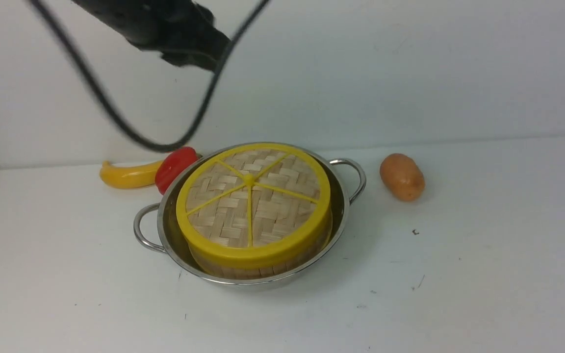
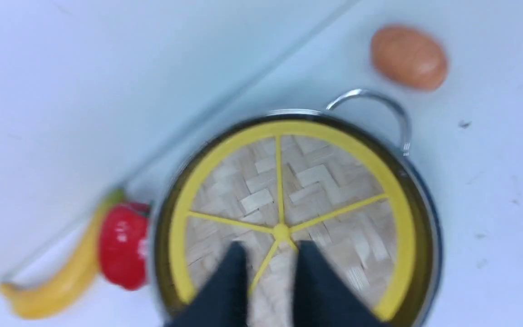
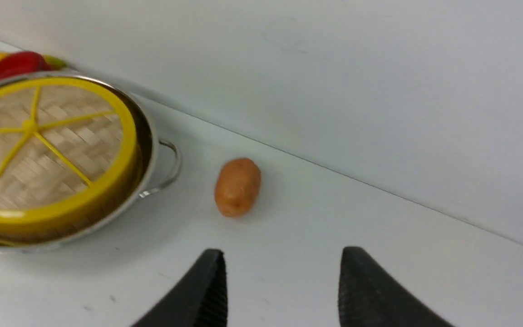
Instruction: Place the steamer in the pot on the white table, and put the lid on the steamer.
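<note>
Jaws apart, wrist views only

Banana point(image 1: 128, 175) just beside red pepper point(image 1: 174, 168), left; potato point(image 1: 402, 177) apart, right.

White table point(image 1: 483, 294), dark-specked | bears steel pot point(image 1: 340, 206) mid-surface | keeps banana point(image 1: 125, 175) and red pepper point(image 1: 174, 167) side by side just behind pot's left | shows potato point(image 1: 402, 177) near right handle, apart.

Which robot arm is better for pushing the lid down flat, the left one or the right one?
Left, probably. The left gripper hangs partly open high above the table, fingertips pointing toward the lid. The right gripper is open over the white table, away from the pot.
</note>
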